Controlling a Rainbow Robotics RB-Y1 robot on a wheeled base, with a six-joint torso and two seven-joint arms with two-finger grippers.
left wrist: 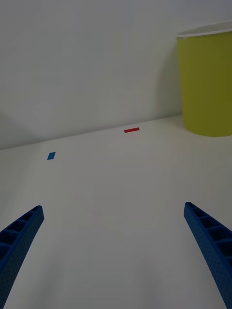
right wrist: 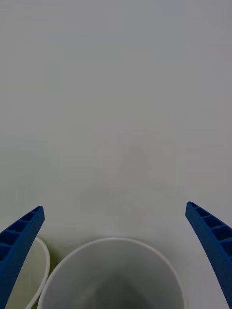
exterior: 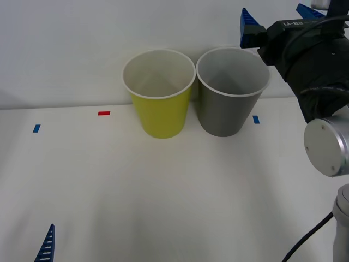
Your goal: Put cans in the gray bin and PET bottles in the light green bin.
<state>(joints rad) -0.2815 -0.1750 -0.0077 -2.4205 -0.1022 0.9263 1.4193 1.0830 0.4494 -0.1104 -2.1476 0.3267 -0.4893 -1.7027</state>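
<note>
Right gripper (exterior: 278,22) sat upper right of the front view, just above the gray bin (exterior: 232,112), fingers apart and empty. Likely post-drop; the can couldn't be made out. Light green bin (exterior: 159,112) touched the gray one. Left gripper (left wrist: 116,251) parked low, spread. Next: retract.

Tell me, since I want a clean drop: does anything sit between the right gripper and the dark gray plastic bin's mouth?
Nothing visible does. The right gripper, open, hangs above the dark gray plastic bin, its white rim directly below.
</note>
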